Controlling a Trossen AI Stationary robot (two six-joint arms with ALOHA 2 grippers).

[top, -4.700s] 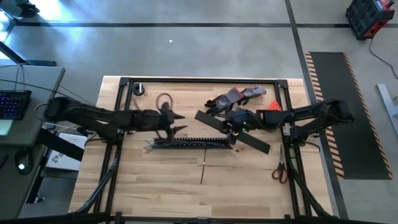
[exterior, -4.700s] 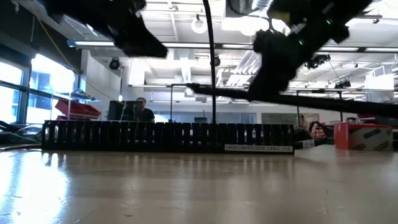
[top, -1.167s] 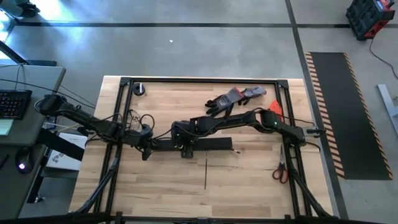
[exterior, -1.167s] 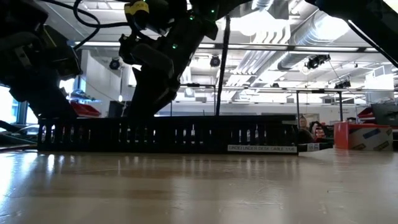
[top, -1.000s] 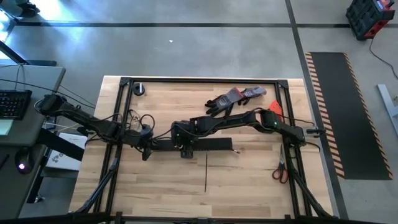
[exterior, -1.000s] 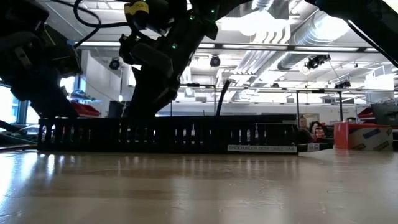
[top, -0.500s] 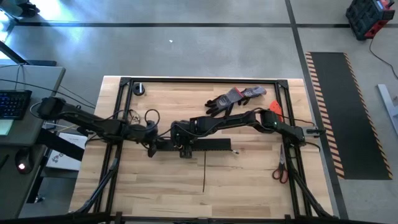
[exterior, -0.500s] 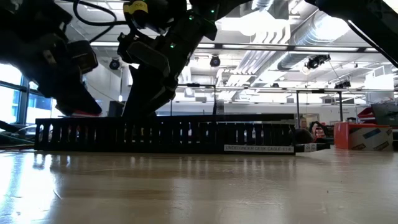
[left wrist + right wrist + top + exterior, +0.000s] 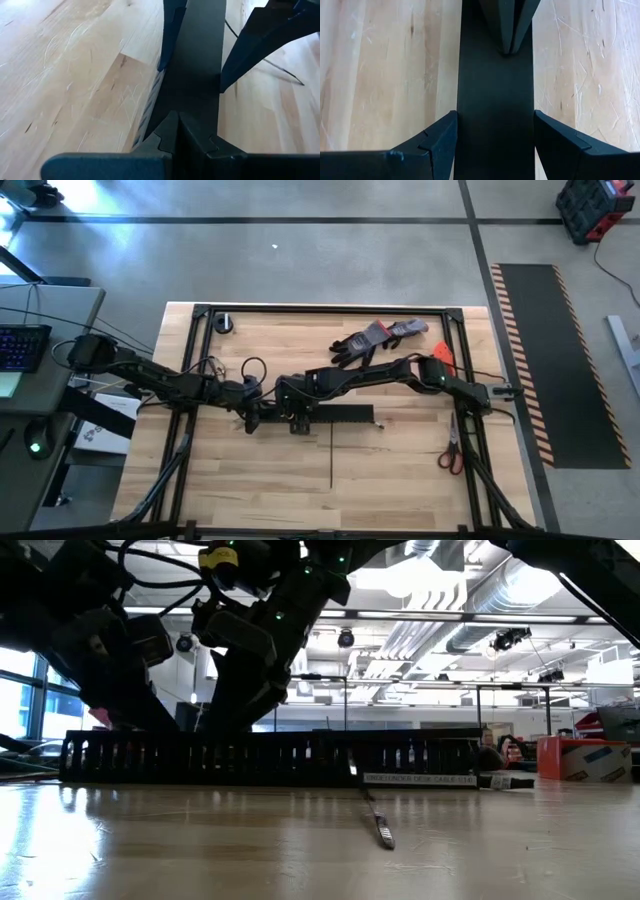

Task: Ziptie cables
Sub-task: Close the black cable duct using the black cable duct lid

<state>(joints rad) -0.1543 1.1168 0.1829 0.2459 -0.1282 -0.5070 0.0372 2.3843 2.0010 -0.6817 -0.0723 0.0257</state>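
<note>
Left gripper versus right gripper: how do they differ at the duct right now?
The left gripper has its fingers shut, tips together above the top of the black cable duct. The right gripper has its fingers open, one on each side of the duct. The left arm comes from the table's left side and the right stretches across from the right. Both sit low, close together, at the duct's left part.

Left arm reaches in from the table's left edge toward the middle, wrist low. Left gripper (image 9: 250, 418) is closed, its fingers (image 9: 172, 131) meeting tip to tip. Right arm stretches from the right side across to the middle. Right gripper (image 9: 297, 420) is partly open, its fingers (image 9: 440, 142) astride the duct. The two grippers sit near each other.
</note>
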